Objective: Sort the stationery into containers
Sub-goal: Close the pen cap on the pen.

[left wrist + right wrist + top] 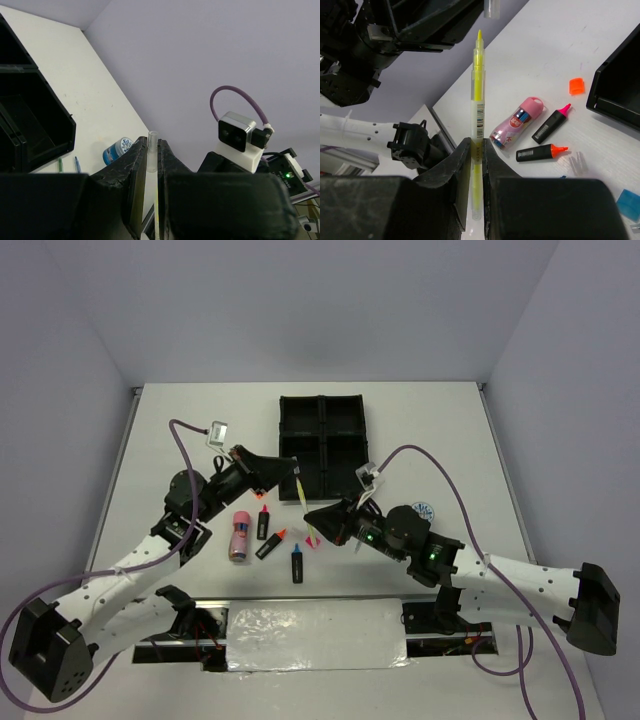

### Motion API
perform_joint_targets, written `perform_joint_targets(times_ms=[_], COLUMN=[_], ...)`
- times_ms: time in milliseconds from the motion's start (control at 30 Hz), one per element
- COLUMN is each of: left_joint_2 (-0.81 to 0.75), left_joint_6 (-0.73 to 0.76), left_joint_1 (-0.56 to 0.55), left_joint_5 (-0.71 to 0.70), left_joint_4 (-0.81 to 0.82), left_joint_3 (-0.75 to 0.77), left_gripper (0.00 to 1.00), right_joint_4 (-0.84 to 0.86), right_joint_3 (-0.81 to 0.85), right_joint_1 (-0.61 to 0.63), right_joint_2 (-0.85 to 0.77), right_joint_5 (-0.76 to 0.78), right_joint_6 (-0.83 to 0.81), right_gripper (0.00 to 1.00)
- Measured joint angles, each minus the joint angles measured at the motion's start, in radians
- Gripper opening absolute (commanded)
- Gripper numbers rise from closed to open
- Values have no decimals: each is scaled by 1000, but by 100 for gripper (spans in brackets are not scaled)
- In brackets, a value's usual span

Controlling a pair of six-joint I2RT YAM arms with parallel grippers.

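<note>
My right gripper (478, 146) is shut on a thin yellow pen (478, 100) whose bare tip points up at the left gripper. My left gripper (152, 144) is shut on the pen's clear cap (152, 150). The cap (491, 7) hangs just beyond the tip, a small gap apart. From above, both grippers meet over the table in front of the black four-compartment tray (325, 440), with the pen (303, 495) between them. A pink tube (239, 535) and three black highlighters (271, 543) lie below them.
A blue-white roll (424, 512) lies just beyond the right arm. Two thin pens (60, 164) lie beside the tray wall (35, 125). A loose orange cap (576, 86) and a blue square (627, 202) lie near the highlighters with pink (550, 125) and orange (540, 152) tips.
</note>
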Motion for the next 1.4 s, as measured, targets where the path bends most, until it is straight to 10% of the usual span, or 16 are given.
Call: perform_joint_targets(times_ms=[1400], left_joint_2=[23], left_joint_6=[-17], left_joint_1=[0], left_joint_5=[13], left_joint_4=[58], left_joint_3=[-31], left_gripper=[0], right_joint_4=[-32], right_joint_3=[22], right_joint_1=[0], right_joint_2=[18], right_joint_5=[45], right_joint_6=[-8], right_gripper=[0])
